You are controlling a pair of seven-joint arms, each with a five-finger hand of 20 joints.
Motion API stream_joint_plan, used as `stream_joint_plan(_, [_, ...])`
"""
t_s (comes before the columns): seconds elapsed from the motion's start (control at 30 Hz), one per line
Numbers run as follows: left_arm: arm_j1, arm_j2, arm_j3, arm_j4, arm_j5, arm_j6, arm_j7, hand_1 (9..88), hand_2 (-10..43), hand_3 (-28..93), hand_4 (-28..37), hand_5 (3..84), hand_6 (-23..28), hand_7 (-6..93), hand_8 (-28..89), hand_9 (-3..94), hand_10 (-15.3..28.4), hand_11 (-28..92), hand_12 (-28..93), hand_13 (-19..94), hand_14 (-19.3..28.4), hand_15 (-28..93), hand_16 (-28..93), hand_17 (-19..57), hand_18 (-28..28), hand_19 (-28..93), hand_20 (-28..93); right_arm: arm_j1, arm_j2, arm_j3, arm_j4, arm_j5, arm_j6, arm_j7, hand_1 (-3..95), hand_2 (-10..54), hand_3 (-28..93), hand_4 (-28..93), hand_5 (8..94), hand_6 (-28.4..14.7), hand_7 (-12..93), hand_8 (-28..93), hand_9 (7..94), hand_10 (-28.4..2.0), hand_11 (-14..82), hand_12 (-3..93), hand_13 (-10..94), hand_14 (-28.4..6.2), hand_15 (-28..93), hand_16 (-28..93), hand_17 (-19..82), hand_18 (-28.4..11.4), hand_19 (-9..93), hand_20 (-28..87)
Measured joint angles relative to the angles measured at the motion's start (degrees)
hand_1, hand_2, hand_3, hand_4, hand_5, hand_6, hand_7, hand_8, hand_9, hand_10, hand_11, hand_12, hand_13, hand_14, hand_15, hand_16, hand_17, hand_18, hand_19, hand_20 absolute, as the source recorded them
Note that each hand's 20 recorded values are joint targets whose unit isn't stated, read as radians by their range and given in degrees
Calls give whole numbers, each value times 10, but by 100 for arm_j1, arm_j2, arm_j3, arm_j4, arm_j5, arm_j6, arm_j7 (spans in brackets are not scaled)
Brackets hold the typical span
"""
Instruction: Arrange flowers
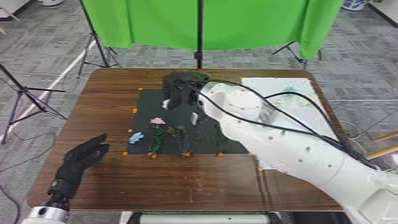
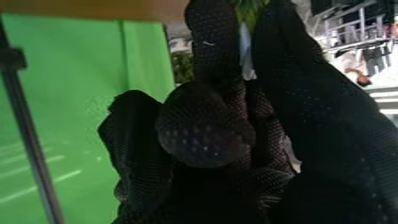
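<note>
Three small blooms stand out on the dark mat (image 1: 149, 105), which lies on the brown bench (image 1: 191, 182): a pink flower (image 1: 157, 121) at nine o'clock from the mat's middle, a blue flower (image 1: 136, 138) at eight, and a pale bloom (image 1: 194, 118) close to the middle. Green foliage (image 1: 157, 141) runs from the pink one towards six o'clock.

All of it should be light. I expect the stems to be slim and springy, the petals soft and easily creased, and the leaves apt to snag a neighbour. Best hold is a gentle pinch on bare stem a little below the bloom; a stem taken too low would let the head swing, and a smooth one could roll in the glove.

The right robot hand (image 1: 182, 86) is over the mat's twelve o'clock edge. In the right wrist view a pale sliver (image 2: 246, 50) and a yellow-green patch (image 2: 251, 10) show against its glove, but whether it grips anything I cannot tell. The left robot hand (image 1: 83, 152) lies wide and relaxed at eight o'clock from the mat, holding nothing.

On flowers, mat and the white sheet (image 1: 254, 88) at three o'clock, I can make out no brand, label or legible writing.
</note>
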Motion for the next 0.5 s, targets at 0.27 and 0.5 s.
stream_joint_plan(0.27, [-67, 0, 89, 75, -9, 64, 112, 338, -95, 585, -206, 367, 31, 55, -32, 373, 110, 118, 157, 320, 151, 83, 39, 90, 98, 23, 189, -197, -301, -120, 274, -4, 27, 120, 544, -95, 703, -220, 780, 12, 246, 101, 909, -74, 74, 431, 897, -15, 630, 370, 623, -146, 932, 617])
stream_joint_plan(0.5, [-111, 32, 221, 127, -41, 302, 340, 382, -95, 596, -167, 368, 45, 59, -32, 324, 105, 106, 158, 287, 114, 69, 16, 137, 78, 41, 192, -324, -426, -201, 494, -69, 65, 219, 545, -95, 686, -211, 769, 13, 242, 97, 902, -74, 68, 422, 896, -17, 629, 371, 622, -146, 932, 621])
